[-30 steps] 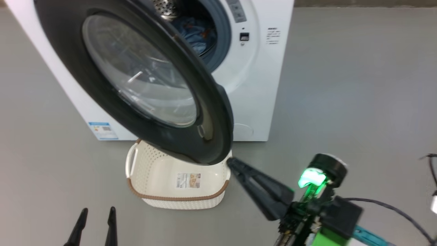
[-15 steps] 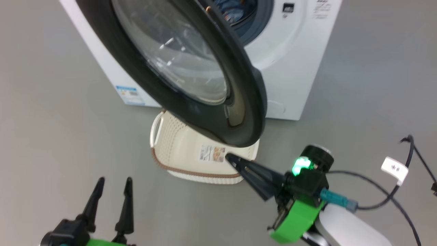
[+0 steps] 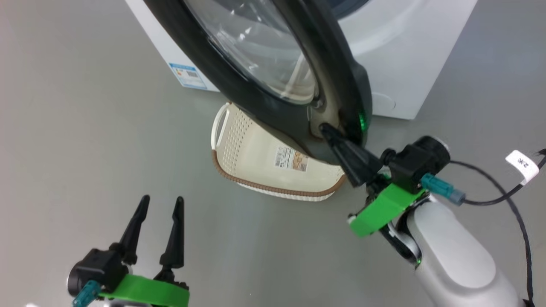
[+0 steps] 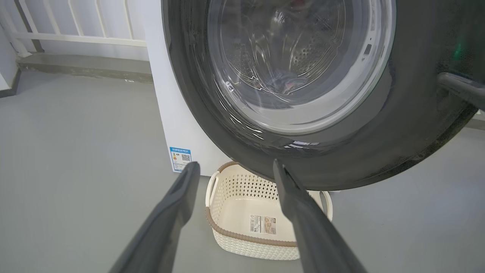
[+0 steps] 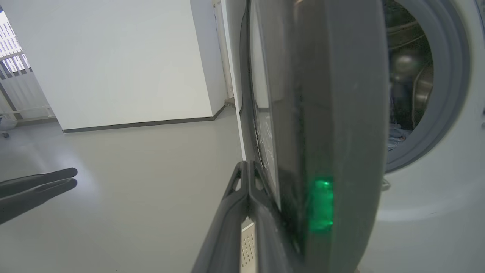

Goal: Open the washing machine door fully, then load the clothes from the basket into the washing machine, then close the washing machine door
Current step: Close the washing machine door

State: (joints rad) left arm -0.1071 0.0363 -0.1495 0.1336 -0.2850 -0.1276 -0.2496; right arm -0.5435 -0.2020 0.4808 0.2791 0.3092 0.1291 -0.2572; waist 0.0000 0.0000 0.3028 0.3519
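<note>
Against the washing machine door (image 3: 264, 113) rests the right hand (image 3: 326, 128).

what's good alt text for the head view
The shut right gripper has its tips at the free edge of the partly open washing machine door, which hangs over the cream basket. The left gripper hovers open at lower left.

Head camera looks steeply down; all 3 views share the washing machine door (image 3: 264, 55), the right wrist's seemingly closest.
</note>
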